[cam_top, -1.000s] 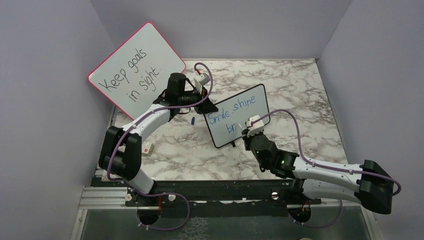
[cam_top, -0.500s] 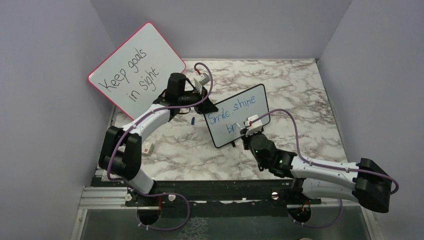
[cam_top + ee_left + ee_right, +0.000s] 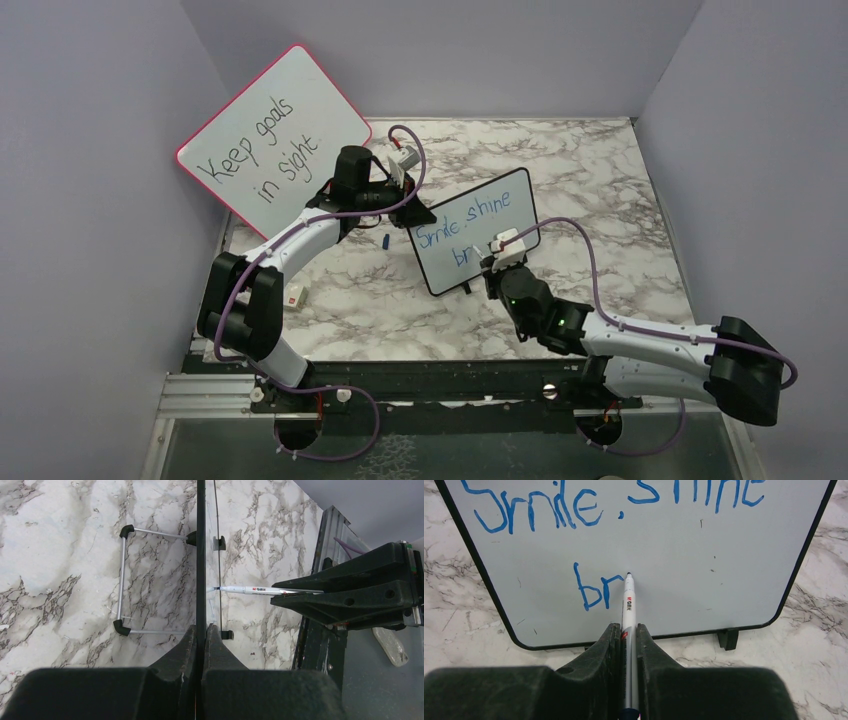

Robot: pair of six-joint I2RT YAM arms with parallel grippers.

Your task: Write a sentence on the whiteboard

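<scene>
1. The whiteboard stood tilted on its little feet near the middle of the table, slightly right of centre, its face towards the right arm. It looked light, thin and stiff, so it would likely slide or tip under a pen's push. The slick face gives no purchase, and the framed edge seemed the sensible place to hold it.
2. The sentence read "Smile, shine" above a started "br", all in blue, so the second line looked barely begun.
3. The marker, slim, hard and smooth, had its tip on the board just after the "r". It probably needs a firm pinch low on the barrel to stay straight.
4. The right gripper was clamped on that barrel.
5. The left gripper was pinched tight on the board's upper left edge, steadying it.
6. The marble-patterned table looked hard and smooth, offering the feet little friction.
7. A red-framed board leaned at the back left, and plain lilac walls closed in three sides.
</scene>
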